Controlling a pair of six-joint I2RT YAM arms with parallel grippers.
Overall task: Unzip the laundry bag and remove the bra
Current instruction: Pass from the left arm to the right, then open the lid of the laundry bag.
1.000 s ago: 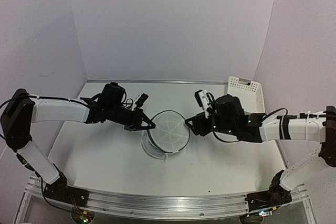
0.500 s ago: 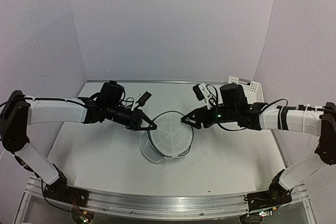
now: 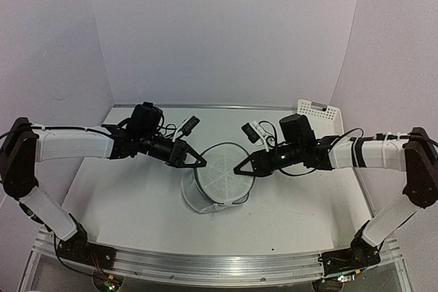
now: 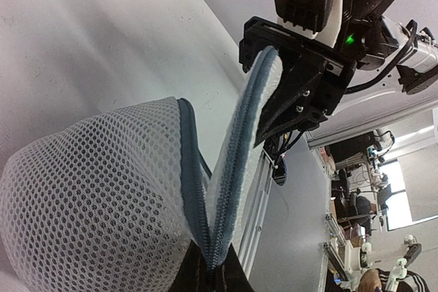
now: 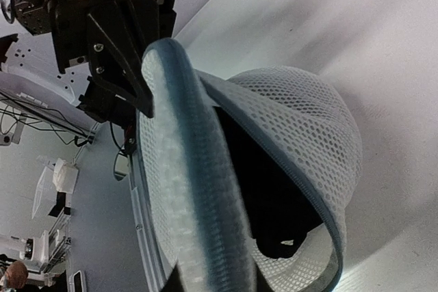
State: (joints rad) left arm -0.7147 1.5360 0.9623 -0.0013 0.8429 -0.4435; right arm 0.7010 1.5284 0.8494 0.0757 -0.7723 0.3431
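Note:
The white mesh laundry bag (image 3: 217,177) stands mid-table with its zipper undone and its round lid tilted up. My left gripper (image 3: 200,163) is shut on the bag's left rim, where the two zipper halves meet (image 4: 215,280). My right gripper (image 3: 238,169) is shut on the lifted lid's blue-grey edge (image 5: 205,285), opposite the left one. Through the gap under the lid, the black bra (image 5: 274,203) lies inside the bag. In the top view the lid hides the bra.
A white slotted basket (image 3: 318,117) stands at the back right corner, beyond my right arm. Walls close the table in at the left, back and right. An aluminium rail (image 3: 205,261) runs along the near edge.
My right gripper has come in leftward to the bag and shut on the lid's edge. The lid now stands tilted higher and the bag leans more. My left gripper keeps its hold.

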